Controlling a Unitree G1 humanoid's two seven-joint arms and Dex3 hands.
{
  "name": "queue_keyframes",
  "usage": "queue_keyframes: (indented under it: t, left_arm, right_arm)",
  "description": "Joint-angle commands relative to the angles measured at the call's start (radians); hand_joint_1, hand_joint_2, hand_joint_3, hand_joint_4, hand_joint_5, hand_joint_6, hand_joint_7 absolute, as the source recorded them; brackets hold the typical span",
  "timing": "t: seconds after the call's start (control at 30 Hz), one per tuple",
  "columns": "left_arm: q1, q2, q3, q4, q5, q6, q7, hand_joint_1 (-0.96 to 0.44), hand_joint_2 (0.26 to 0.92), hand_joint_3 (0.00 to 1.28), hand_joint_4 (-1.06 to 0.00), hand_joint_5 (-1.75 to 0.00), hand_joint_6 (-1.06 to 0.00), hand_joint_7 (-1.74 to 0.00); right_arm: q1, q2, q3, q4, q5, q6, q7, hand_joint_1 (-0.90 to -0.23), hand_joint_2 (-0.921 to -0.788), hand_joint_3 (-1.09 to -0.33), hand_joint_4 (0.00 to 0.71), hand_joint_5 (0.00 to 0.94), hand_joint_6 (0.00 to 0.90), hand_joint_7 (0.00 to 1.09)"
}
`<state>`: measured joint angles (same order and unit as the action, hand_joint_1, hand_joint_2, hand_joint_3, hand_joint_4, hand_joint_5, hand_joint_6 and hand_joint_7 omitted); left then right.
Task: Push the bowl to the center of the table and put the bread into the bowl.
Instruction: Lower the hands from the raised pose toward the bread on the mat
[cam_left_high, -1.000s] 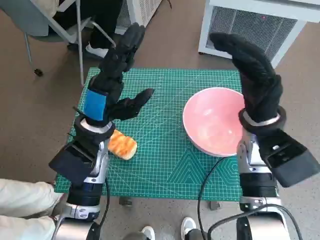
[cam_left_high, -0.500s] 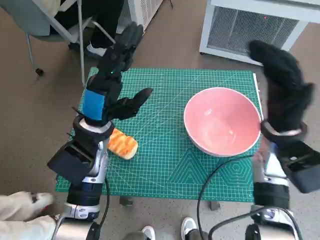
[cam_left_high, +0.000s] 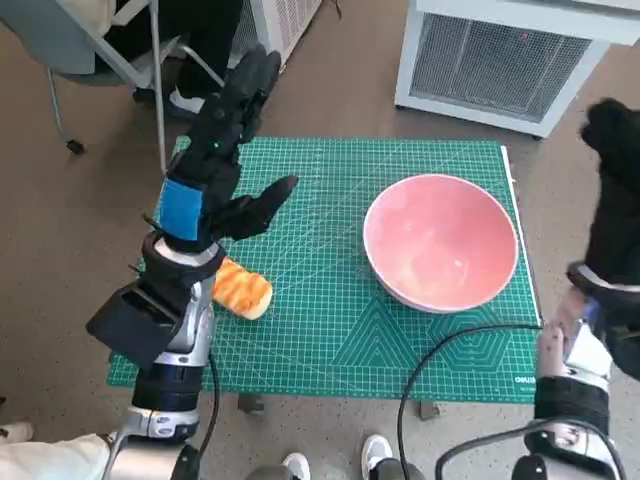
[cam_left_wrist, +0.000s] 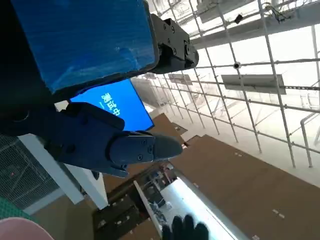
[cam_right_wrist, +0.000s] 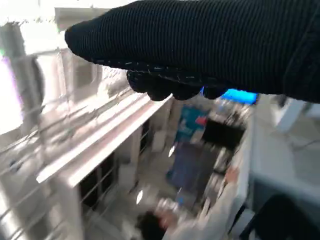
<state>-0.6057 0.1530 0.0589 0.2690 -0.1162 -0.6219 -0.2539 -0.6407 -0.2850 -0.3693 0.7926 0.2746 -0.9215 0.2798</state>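
Nearest the robot: bread lies on the green mat near the left edge, partly tucked under the left forearm, nobody holding it. Looks soft, light, squashy, so probably best to cup it round the middle w/ a gentle squeeze, not a hard pinch.

Mid-table: pink bowl sits right of center, upright, empty. Looks rigid and smooth, likely to slide on the mat; a push low on the outer right wall should move it w/o tipping.

Left hand is raised above the mat, spread wide, holding nothing.

Right hand is off past the mat's right edge, apart from the bowl; glove upright, nothing in it, but can't tell how the fingers lie.
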Motion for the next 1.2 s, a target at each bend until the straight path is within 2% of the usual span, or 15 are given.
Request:
queue_keyframes:
  t: [0.03, 0.2, 0.53, 0.67, 0.8, 1.0, 1.07, 1.2]
  left_arm:
    - [0.023, 0.006, 0.009, -0.007, -0.005, -0.008, -0.001, -0.47, 0.921, 0.30, -0.28, 0.00, -0.33, -0.05]
    - [0.033, 0.005, 0.008, -0.017, -0.001, -0.007, 0.001, -0.47, 0.921, 0.30, -0.28, 0.00, -0.33, -0.04]
    - [0.043, 0.012, 0.011, -0.015, -0.007, -0.008, -0.007, -0.47, 0.921, 0.30, -0.28, 0.00, -0.33, -0.04]
    - [0.046, 0.015, 0.013, -0.018, -0.017, -0.002, -0.013, -0.47, 0.921, 0.30, -0.28, 0.00, -0.33, -0.04]
    - [0.050, 0.017, 0.014, -0.024, -0.024, 0.003, -0.020, -0.47, 0.921, 0.30, -0.28, 0.00, -0.33, -0.04]
    - [0.058, 0.020, 0.017, -0.036, -0.024, 0.011, -0.022, -0.47, 0.921, 0.30, -0.28, 0.00, -0.33, -0.04]
    - [0.060, 0.021, 0.018, -0.040, -0.024, 0.013, -0.023, -0.47, 0.921, 0.30, -0.27, 0.00, -0.33, -0.04]
    - [0.068, 0.024, 0.020, -0.050, -0.018, 0.016, -0.021, -0.47, 0.921, 0.30, -0.27, 0.00, -0.33, -0.04]
  right_arm:
    - [0.016, -0.012, -0.021, 0.153, -0.023, -0.003, -0.046, -0.507, -0.921, -0.859, 0.197, 0.050, -0.001, 0.51]
    - [0.018, -0.016, -0.020, 0.275, -0.048, 0.014, -0.103, -0.502, -0.921, -0.888, 0.184, 0.046, -0.001, 0.46]
    - [0.008, 0.032, -0.007, 0.409, -0.067, 0.109, -0.190, -0.454, -0.921, -0.950, 0.178, 0.043, -0.001, 0.44]
    - [-0.007, 0.045, -0.023, 0.458, -0.044, 0.179, -0.171, -0.478, -0.921, -0.908, 0.201, 0.053, -0.001, 0.50]
    - [-0.029, 0.058, -0.043, 0.502, -0.024, 0.270, -0.143, -0.488, -0.921, -0.873, 0.205, 0.049, -0.001, 0.50]
    - [-0.057, 0.090, -0.056, 0.523, -0.024, 0.347, -0.140, -0.501, -0.921, -0.839, 0.213, 0.037, 0.018, 0.49]
    - [-0.066, 0.101, -0.057, 0.526, -0.028, 0.364, -0.144, -0.527, -0.921, -0.827, 0.212, 0.031, 0.025, 0.48]
    - [-0.088, 0.125, -0.045, 0.530, -0.049, 0.396, -0.157, -0.528, -0.921, -0.826, 0.215, 0.019, 0.041, 0.46]
